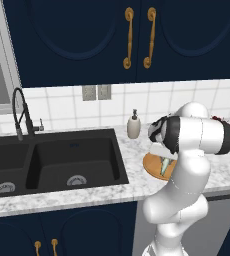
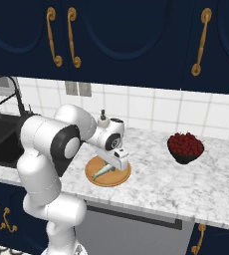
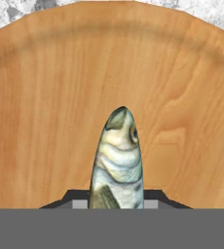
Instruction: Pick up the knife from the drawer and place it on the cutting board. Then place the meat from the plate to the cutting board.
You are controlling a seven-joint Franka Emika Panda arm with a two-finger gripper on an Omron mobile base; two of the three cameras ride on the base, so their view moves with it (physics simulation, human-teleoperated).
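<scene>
The round orange-tan plate lies on the marble counter near its front edge. On it rests the meat, a small pale silvery-green fish. My gripper reaches down onto the plate, and its two dark fingertips press against either side of the fish's body; it is shut on the meat. The fish's head points away from the hand. The knife, the drawer and the cutting board are out of view.
A black double sink with a black faucet lies left of the plate. A soap dispenser stands behind it by the tiled wall. A dark bowl of red fruit sits to the right on the counter.
</scene>
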